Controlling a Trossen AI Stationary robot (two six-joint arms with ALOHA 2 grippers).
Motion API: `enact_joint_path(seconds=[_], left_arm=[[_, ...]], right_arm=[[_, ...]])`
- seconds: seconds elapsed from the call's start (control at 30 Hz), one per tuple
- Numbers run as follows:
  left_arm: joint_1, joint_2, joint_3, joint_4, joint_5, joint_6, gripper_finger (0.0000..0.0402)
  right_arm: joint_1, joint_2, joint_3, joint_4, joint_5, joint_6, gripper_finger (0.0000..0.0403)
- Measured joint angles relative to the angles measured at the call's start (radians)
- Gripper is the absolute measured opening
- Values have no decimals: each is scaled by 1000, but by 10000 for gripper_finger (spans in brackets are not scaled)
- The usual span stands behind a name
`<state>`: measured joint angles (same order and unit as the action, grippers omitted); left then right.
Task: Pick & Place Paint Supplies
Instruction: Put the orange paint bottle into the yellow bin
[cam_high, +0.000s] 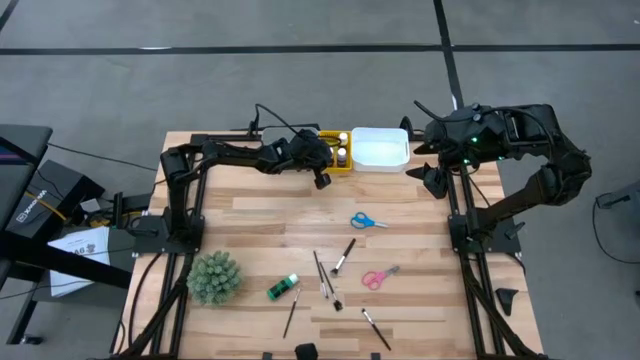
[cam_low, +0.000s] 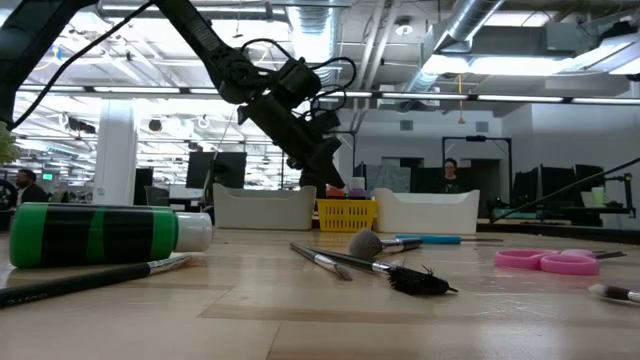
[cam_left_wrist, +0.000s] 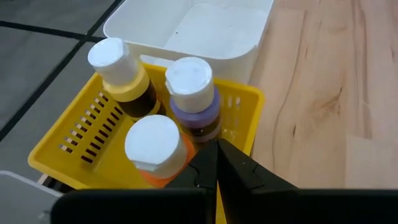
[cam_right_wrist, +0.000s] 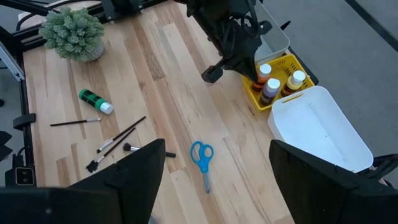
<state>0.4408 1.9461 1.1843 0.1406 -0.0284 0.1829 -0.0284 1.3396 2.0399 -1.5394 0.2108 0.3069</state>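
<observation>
No readable labels or brand marks showed on any bottle. The left gripper (cam_left_wrist: 214, 163) hung just above the yellow tray (cam_left_wrist: 65, 142) at the table's far edge, fingers pressed together and holding nothing. In the tray stood three white-capped bottles: an orange bottle (cam_left_wrist: 163, 155), a yellow bottle (cam_left_wrist: 124, 81) and a purple-collared bottle (cam_left_wrist: 194, 102). The white tray (cam_high: 380, 147) sat just right of it. The right gripper (cam_right_wrist: 214, 168) waited high at the far right, fingers spread wide. The green bottle (cam_high: 282, 288) lay on its side near the plant ball (cam_high: 215, 276). Blue scissors (cam_high: 367, 221), pink scissors (cam_high: 379, 276) and several brushes (cam_high: 343, 257) lay scattered mid-table; one brush's tip was too small to make out.
</observation>
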Motion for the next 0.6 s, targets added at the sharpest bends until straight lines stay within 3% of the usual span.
enact_joint_path(seconds=[0.6], left_arm=[[3, 2, -3, -27, -9, 8, 0]], right_arm=[[4, 0, 0, 0, 0, 7, 283]])
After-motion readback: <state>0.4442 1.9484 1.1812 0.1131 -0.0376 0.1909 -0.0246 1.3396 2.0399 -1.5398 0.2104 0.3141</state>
